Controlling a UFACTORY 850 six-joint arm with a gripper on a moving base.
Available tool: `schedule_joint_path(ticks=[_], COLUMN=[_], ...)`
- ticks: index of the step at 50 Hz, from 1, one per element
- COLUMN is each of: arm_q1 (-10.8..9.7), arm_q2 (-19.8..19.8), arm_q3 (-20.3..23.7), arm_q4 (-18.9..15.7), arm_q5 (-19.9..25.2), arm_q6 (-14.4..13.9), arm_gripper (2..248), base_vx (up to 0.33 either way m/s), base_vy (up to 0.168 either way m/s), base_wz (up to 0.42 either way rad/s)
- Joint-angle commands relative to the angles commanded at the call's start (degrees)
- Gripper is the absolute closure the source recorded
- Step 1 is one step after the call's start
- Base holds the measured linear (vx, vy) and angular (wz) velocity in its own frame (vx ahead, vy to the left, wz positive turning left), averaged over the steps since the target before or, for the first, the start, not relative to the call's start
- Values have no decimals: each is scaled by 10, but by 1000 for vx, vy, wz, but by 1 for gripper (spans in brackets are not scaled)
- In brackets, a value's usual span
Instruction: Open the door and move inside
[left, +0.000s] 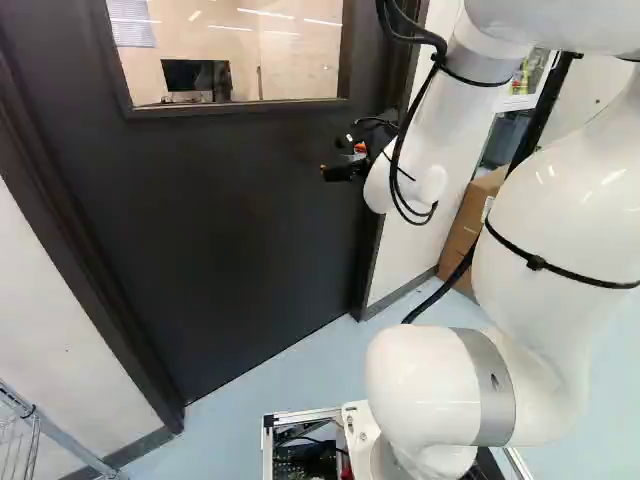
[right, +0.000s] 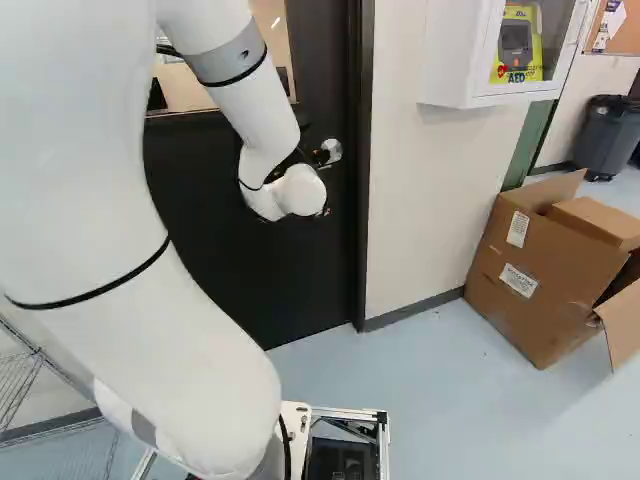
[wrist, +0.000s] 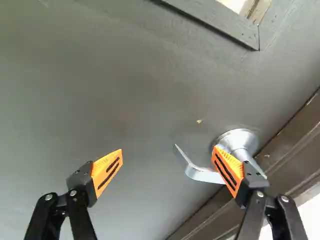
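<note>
Holding orange-padded fingers (wrist: 106, 171) apart, the gripper (left: 343, 162) faces the dark door (left: 230, 230), its bent metal lever (wrist: 201, 173), plainest in the wrist view, partly behind one finger; only the right base view shows a bin (right: 606, 138).

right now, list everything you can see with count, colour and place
door: 1, black, ahead
window: 1, clear, in door
monitor: at least 1, black, through window
lever handle: 1, silver, on door
door frame: 1, dark brown, around door
walls: white, beside door
floor: 1, pale blue, below
cardboard box: at least 1, brown, on floor
cabinet: 1, white, on wall
defibrillator: 1, yellow, in cabinet
bin: 1, grey, right base view's right
wire rack: 1, silver, left base view's left
arm: 1, white
gripper: 1, black, orange pads, by handle
</note>
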Motion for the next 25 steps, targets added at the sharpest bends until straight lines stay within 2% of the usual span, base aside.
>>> schedule_joint_path(ticks=[25], arm_q1=[0], arm_q2=[-32], arm_q3=[3], arm_q4=[0], arm_q5=[0], arm_q6=[0], arm_gripper=[3], base_vx=[0], base_vy=[0], base_wz=[0])
